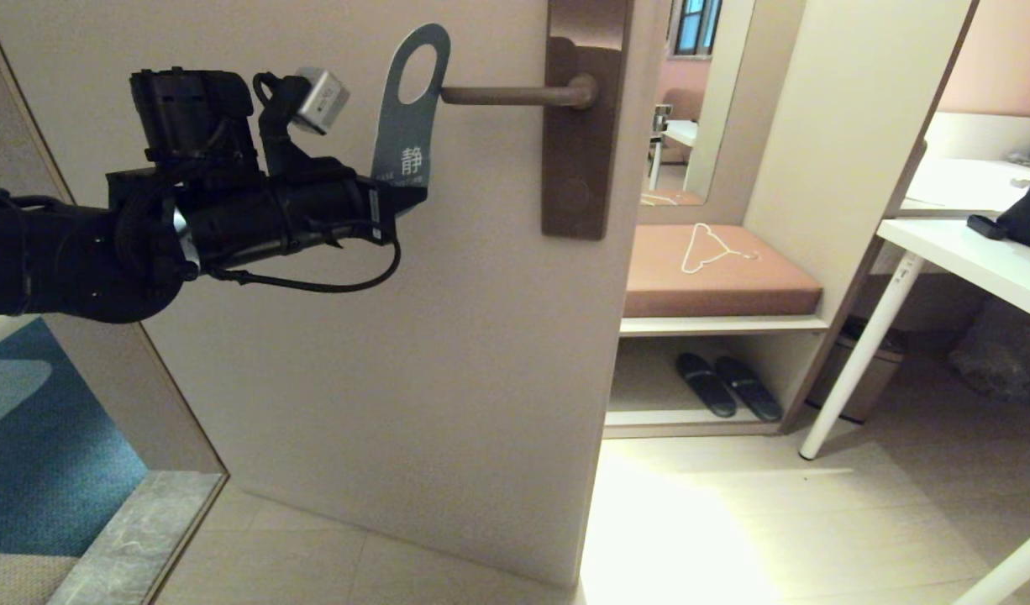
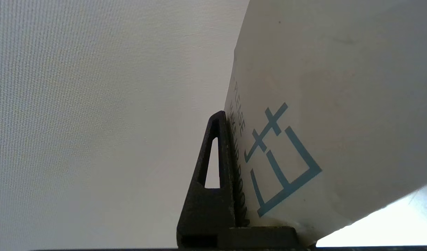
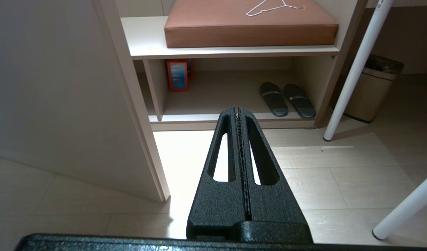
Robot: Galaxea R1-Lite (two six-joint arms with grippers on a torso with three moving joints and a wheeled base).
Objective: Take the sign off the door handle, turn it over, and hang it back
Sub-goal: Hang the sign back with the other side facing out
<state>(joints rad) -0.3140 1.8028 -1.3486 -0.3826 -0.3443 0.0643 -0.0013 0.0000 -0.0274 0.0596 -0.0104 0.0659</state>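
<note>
Left gripper (image 1: 397,202) clamped on the lower end of the door sign (image 1: 410,118), beside the tip of the door handle (image 1: 515,94).

We see the sign's long axis near upright, its oval hole at twelve o'clock from the jaws and the lever's free end at the hole's three o'clock edge; whether it is still threaded we cannot tell. The off-white face (image 2: 332,104) meets the wrist camera. The right gripper (image 3: 239,115), parked low, is pressed closed and empty; we judge the left arm nearer.

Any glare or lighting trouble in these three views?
Head view: a blown-out bright patch on the floor below the door's edge; the left gripper reads dark. Left wrist view: the sign fills the right half of the picture, with a washed-out corner behind it. Right wrist view: glare on the floor beyond the shut right gripper.
</note>
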